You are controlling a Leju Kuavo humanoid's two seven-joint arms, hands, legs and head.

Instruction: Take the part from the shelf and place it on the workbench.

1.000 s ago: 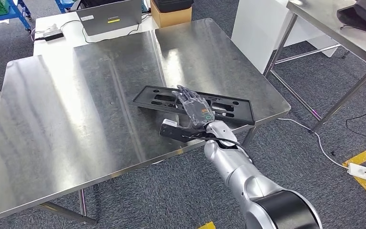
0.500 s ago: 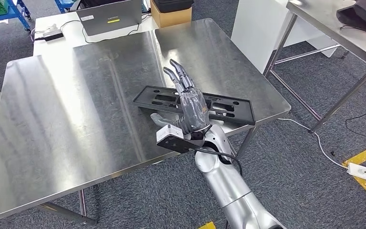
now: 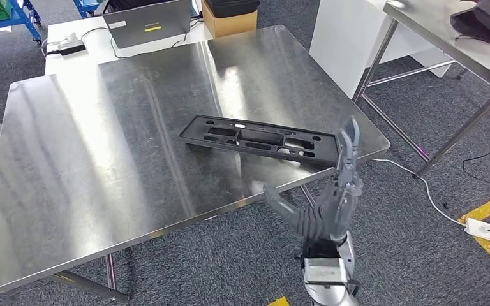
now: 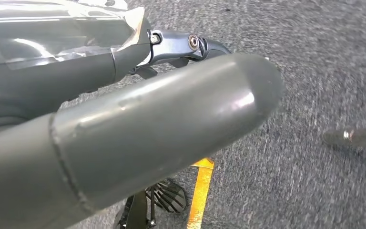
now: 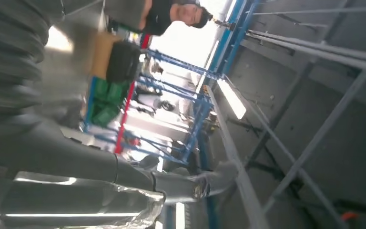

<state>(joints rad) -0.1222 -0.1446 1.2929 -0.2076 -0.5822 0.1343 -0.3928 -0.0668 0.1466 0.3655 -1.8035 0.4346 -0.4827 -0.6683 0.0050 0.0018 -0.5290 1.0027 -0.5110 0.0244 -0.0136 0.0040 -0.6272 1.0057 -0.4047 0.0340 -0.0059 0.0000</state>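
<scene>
Part (image 3: 260,139), a long black plastic frame with slotted openings, lies flat on the steel counter (image 3: 102,159) near its front right corner in the head view, free of any grip. Just off that counter edge the right hand (image 3: 328,204) stands raised over the grey carpet, fingers (image 3: 346,153) pointing up and spread apart, thumb stuck out to the side, holding nothing; its fingertips overlap the near end of the part in the picture, though whether they touch it cannot be told. At the far side of the counter sit a grey laptop (image 3: 147,22) and a cardboard box (image 3: 228,22), and a second steel table (image 3: 459,35) stands to the right. In the left wrist view the left hand (image 4: 138,124) shows as a thick grey thumb and a darker finger above carpet and a yellow floor stripe (image 4: 200,193); how far it is open cannot be told. In the right wrist view, which is blurred, the right hand's (image 5: 52,167) fingers stretch out with nothing between them, before blue shelving (image 5: 190,95).
</scene>
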